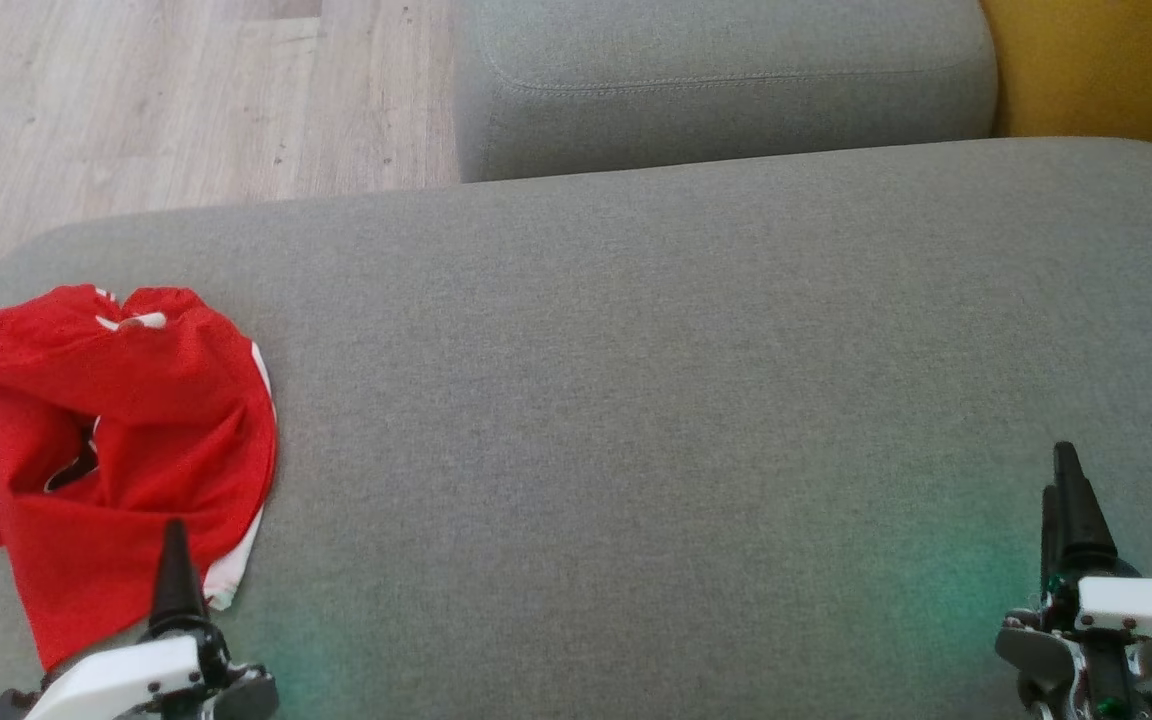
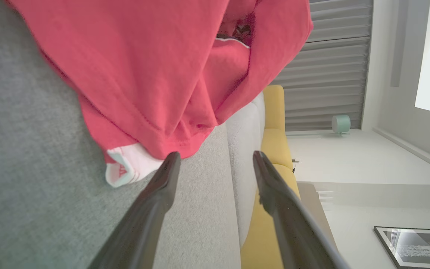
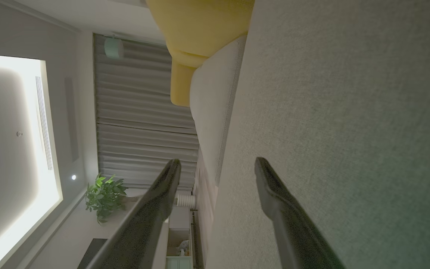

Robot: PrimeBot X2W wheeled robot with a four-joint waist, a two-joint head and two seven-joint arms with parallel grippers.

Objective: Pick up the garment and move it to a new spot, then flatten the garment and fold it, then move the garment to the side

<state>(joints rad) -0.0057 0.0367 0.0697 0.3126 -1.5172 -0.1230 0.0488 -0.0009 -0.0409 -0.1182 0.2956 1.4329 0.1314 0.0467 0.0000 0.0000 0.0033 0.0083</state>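
left gripper [image 1: 176,560] at near hem of garment [image 1: 136,420]

jaws are being held wide and empty, pointed at the crumpled red heap lying just ahead on the grey cushion [image 1: 636,400], left end; no clear long axis. right gripper [image 1: 1066,490], also wide and empty, is being held well apart. nothing standing between.

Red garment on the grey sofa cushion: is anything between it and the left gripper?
Nothing visible is in the way. The left gripper, jaws open, points straight at the crumpled red garment, whose hem lies just ahead of it on the grey cushion.
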